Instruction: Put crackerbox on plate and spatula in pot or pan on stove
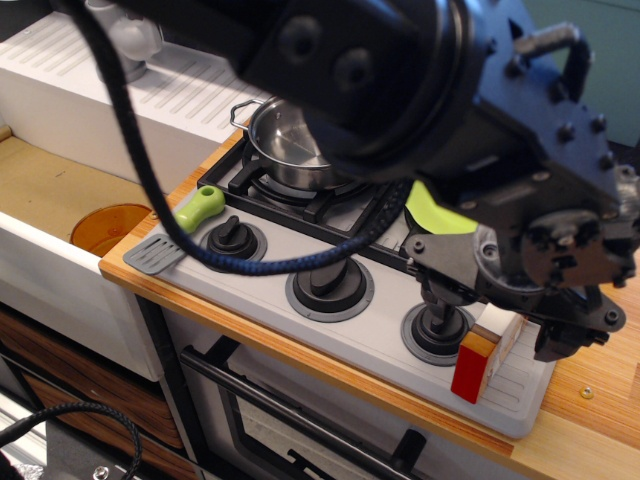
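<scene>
Cream-white card, red and orange-yellow at its ends: the small rectangular crackerbox (484, 356) we find leaning at the stove's front right corner, just beside the right-hand black knob (437, 325). The black gripper (500, 305) hangs right over it; its fingers are spread, not closed on the box. We judge that a grip on the upper end alone could tip the box off the grey toy cooktop (380, 340). The lime-green plate (435, 208) sits behind, mostly hidden. No legible writing anywhere.
</scene>
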